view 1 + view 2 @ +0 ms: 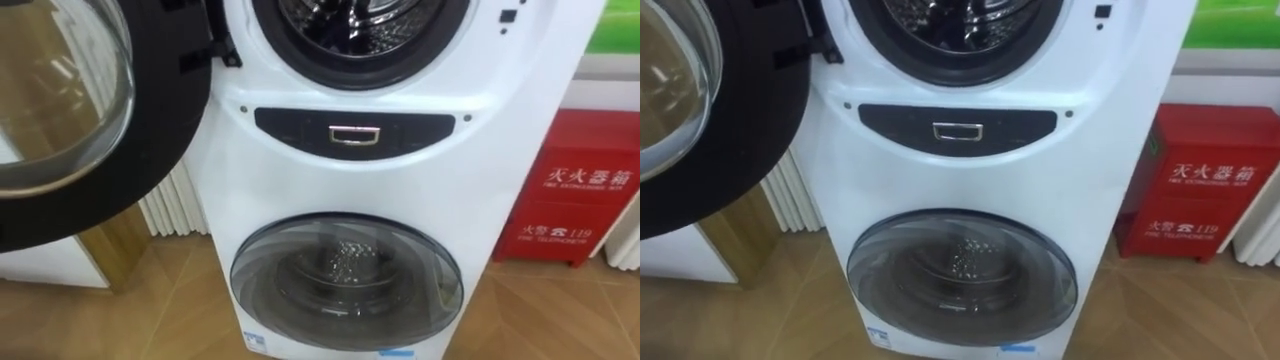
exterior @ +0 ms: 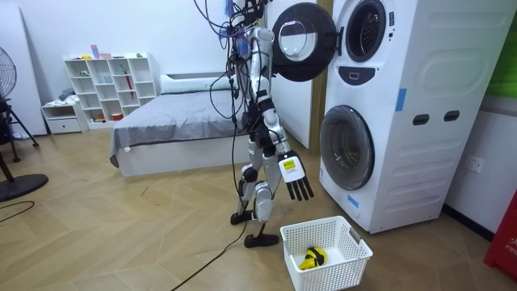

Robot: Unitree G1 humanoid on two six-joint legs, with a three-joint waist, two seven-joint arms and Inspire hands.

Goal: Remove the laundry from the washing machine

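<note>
White washing machine (image 1: 400,190): stacked pair straight before me; upper door (image 1: 70,110) swung open to my left, lower door (image 1: 346,282) closed.
Upper drum (image 1: 350,20): too dark to tell its contents.
Right hand (image 2: 296,181): hangs low, fingers straight, holding nothing.
Basket (image 2: 343,271): on the floor by my feet, yellow bundle (image 2: 312,258) inside.

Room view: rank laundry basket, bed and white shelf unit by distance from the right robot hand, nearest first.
1. Laundry basket: on the floor just below the right robot hand, which hangs open beside the washer.
2. Bed: behind the robot, toward the room view's left.
3. White shelf unit: against the far wall, beyond the bed.
</note>
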